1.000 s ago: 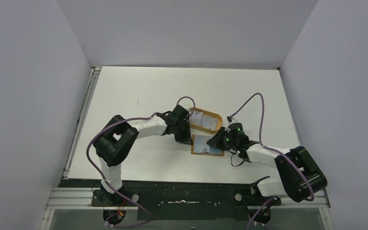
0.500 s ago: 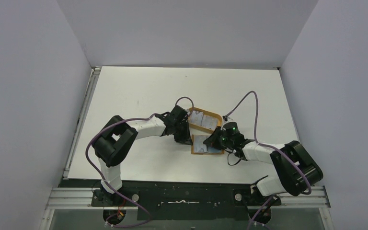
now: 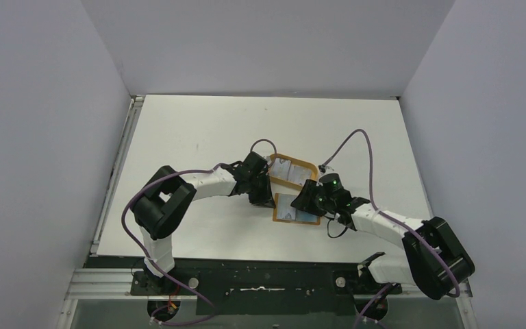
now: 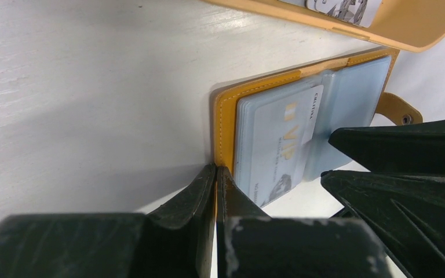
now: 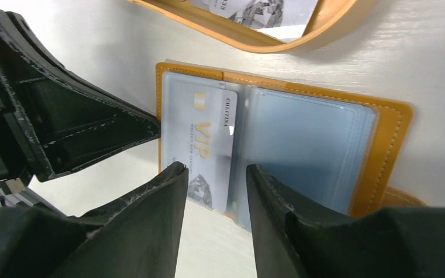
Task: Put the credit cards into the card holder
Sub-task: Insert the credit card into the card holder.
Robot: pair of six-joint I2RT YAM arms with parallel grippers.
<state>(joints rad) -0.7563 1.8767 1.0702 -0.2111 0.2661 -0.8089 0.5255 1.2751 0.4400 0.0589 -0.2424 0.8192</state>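
The orange-brown card holder [image 3: 293, 211] lies open on the table, its clear pockets facing up. A pale VIP credit card [image 5: 205, 145] sits in its left pocket, with its right edge sticking out. My left gripper [image 4: 216, 169] is shut on the holder's left cover edge [image 4: 225, 124]. My right gripper [image 5: 214, 169] hovers open just over the card's lower end and holds nothing. In the top view the left gripper [image 3: 268, 199] and right gripper [image 3: 305, 199] flank the holder. More credit cards [image 5: 249, 8] lie in the tray behind it.
The oval tan-rimmed tray [image 3: 309, 165] stands just behind the holder, almost touching it. The holder's snap tab [image 4: 398, 110] sticks out on its right side. The two arms' fingers are close together over the holder. Purple cables loop above both wrists.
The right gripper moved slightly left over the holder and has opened, letting go of the card now in the pocket. The left gripper has kept its grip and place.
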